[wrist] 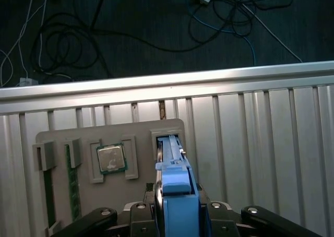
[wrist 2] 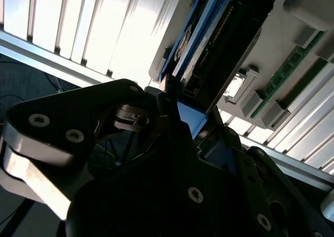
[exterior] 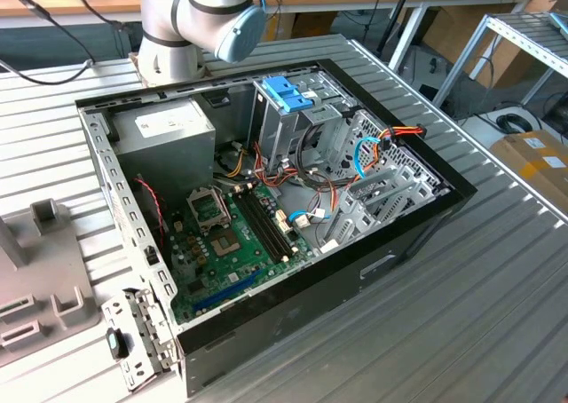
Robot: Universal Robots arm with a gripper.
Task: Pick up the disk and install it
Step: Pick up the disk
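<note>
Item: disk (wrist: 175,174). Stands on edge in a slot of the grey parts tray (wrist: 120,195), blue frame presented for grasping. My end effector (wrist: 177,216): clamped across that frame.

Exterior view: high, oblique, looking down on the computer case (exterior: 390,270) and tabletop (exterior: 497,332). First wrist view: straight down past the claw (wrist: 178,205). Second wrist view: close, slanting. Both wrist views share the tray (wrist: 78,138) (wrist 2: 308,18) and the disk (wrist: 175,164) (wrist 2: 219,49).
</note>
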